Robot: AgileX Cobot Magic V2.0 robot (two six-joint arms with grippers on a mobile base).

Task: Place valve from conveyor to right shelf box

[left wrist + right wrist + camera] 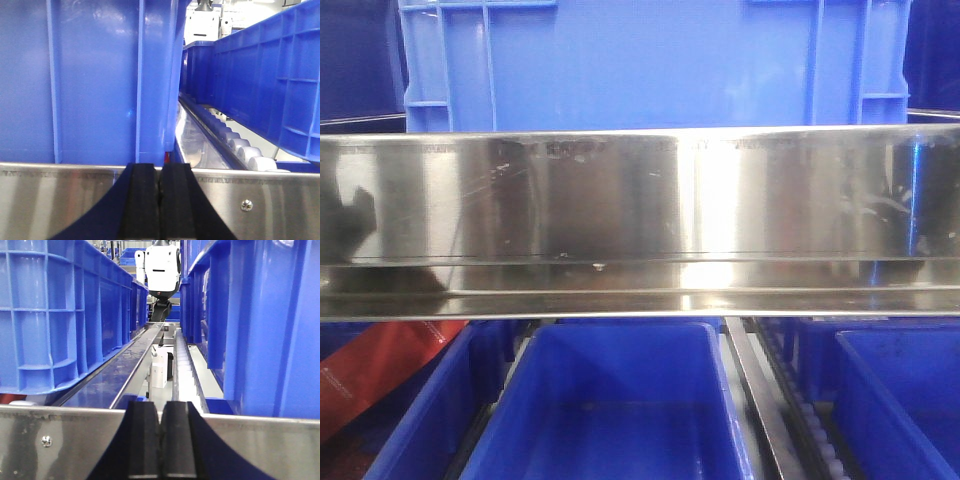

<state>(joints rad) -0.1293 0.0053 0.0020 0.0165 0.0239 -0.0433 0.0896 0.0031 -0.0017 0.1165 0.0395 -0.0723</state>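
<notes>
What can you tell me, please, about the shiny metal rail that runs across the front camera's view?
The metal rail is a long horizontal band of polished, stainless-looking steel spanning the whole picture. Its face is scuffed and scratched, mirrors blurred surroundings, and carries a bright glare patch right of centre. A narrower ledge runs along its lower edge. A large blue crate rises behind its top edge, and open blue bins sit below it. Whether any of them touch it cannot be told.

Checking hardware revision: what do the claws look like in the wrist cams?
Both look alike: the left claw and right claw each show two flat matte-black rubbery finger pads, ribbed along the inner edge, flaring into dark curved bases. No cables or markings visible.
</notes>
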